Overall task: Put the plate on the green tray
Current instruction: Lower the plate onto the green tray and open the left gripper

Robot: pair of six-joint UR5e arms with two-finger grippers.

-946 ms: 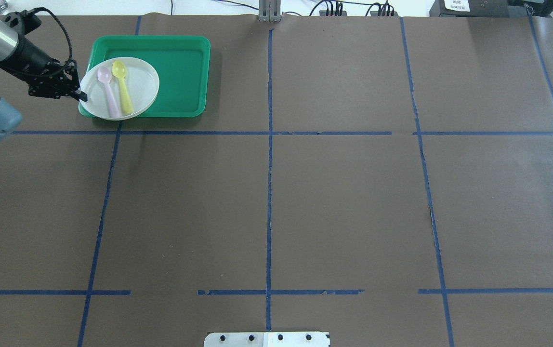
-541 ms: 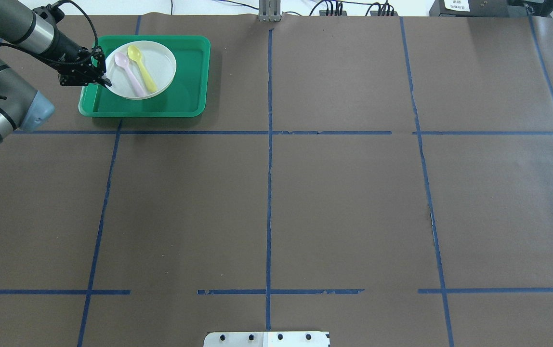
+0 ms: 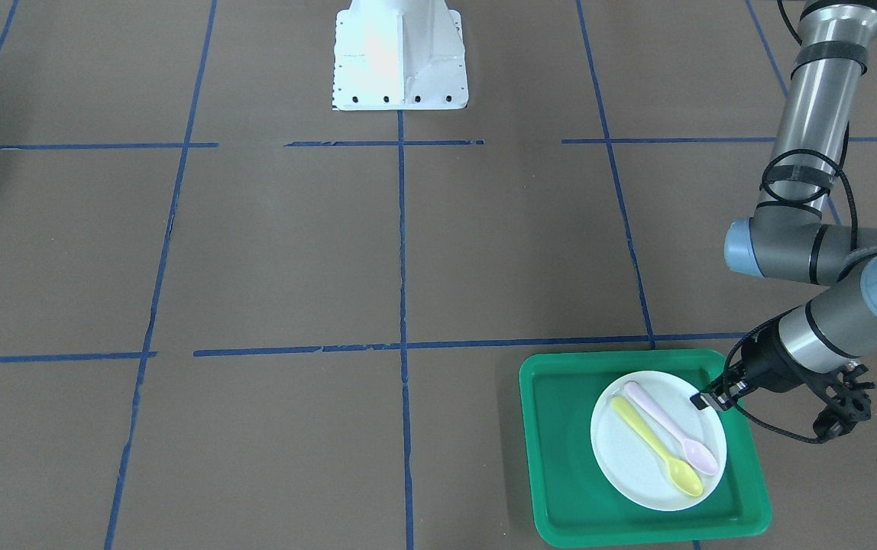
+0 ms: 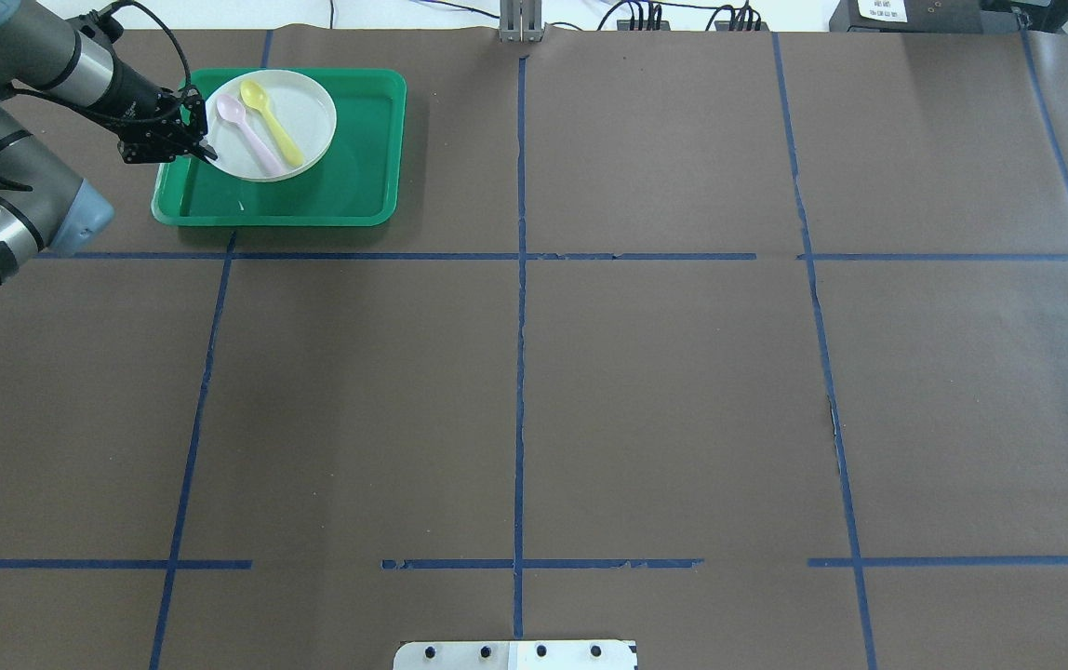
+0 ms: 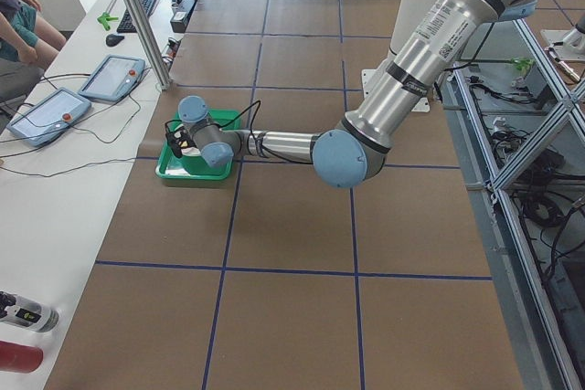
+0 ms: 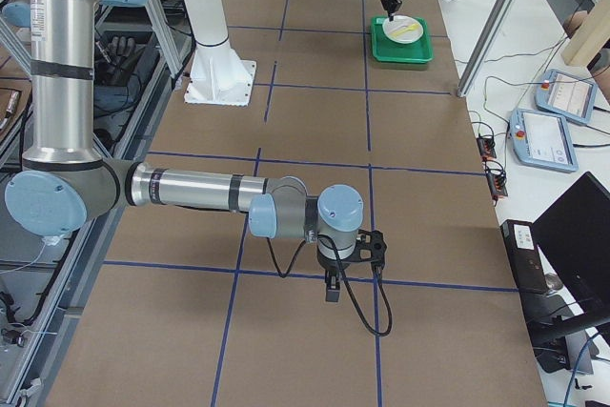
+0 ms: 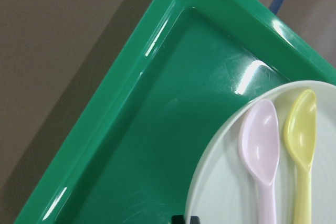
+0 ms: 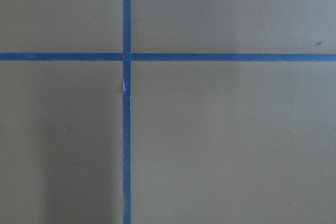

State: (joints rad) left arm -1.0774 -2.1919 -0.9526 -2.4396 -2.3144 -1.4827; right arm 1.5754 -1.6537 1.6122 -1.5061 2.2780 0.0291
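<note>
Left end effector (image 4: 206, 152) grips plate (image 4: 311, 112) (spoons (image 4: 275, 130) aboard); green tray (image 4: 357, 177) beneath.

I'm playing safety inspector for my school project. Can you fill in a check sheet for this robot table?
Surface: brown table with blue tape lines.
Job's things: plate inside the green tray, toward its far-left corner; resting or held just above, cannot tell.
Clutter: pink spoon and yellow spoon lie on the plate.
Grippers: left gripper pinches the plate's rim; right gripper hangs over bare table, open or shut unclear.
Cables: black cable loops by the left wrist.
Surroundings: control pendants on a side bench.
</note>
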